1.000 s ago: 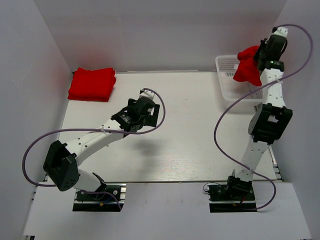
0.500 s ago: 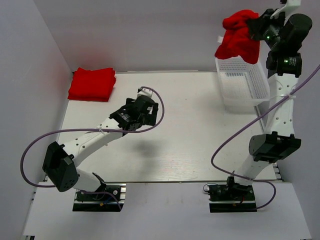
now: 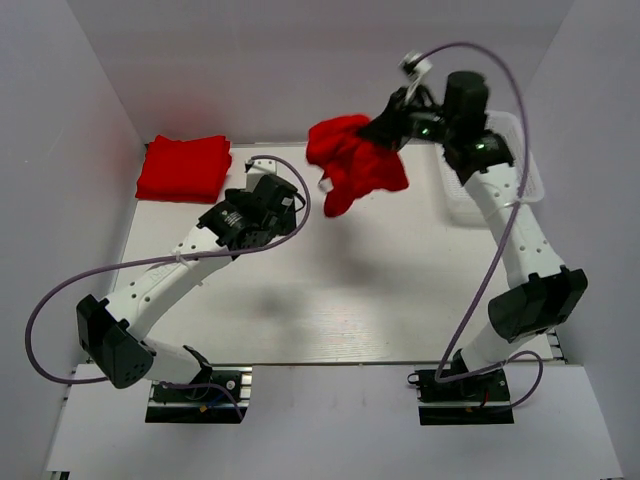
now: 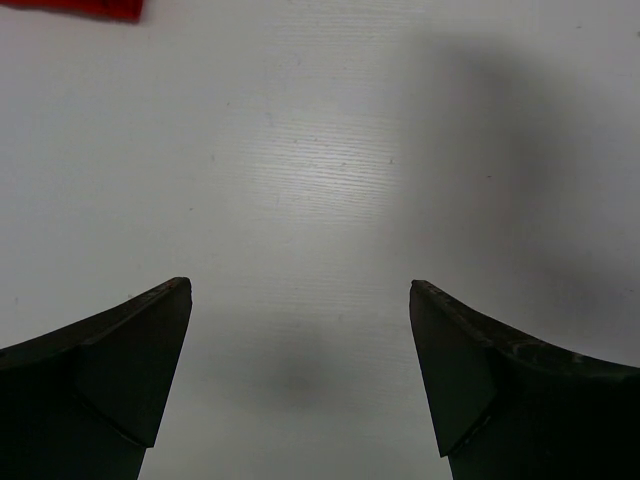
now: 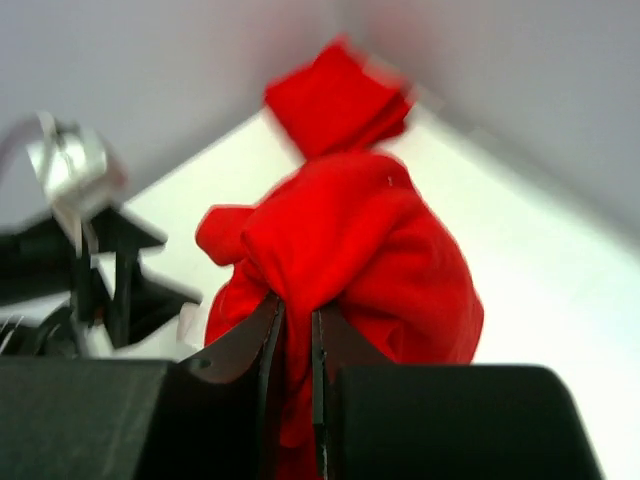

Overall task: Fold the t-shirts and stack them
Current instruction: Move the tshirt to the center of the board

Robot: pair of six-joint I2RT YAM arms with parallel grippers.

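You are seeing a crumpled t-shirt (image 3: 355, 172), bright red, hanging bunched in the air over the far middle of the table (image 3: 380, 290), its top being pinched in the right gripper (image 5: 297, 318). The folded t-shirts (image 3: 184, 168), equally red, are lying flat and squared in the far left corner.

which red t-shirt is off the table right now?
The bunched t-shirt, hanging from the right end effector above the table's far middle. The folded t-shirt lies flat in the far-left corner.
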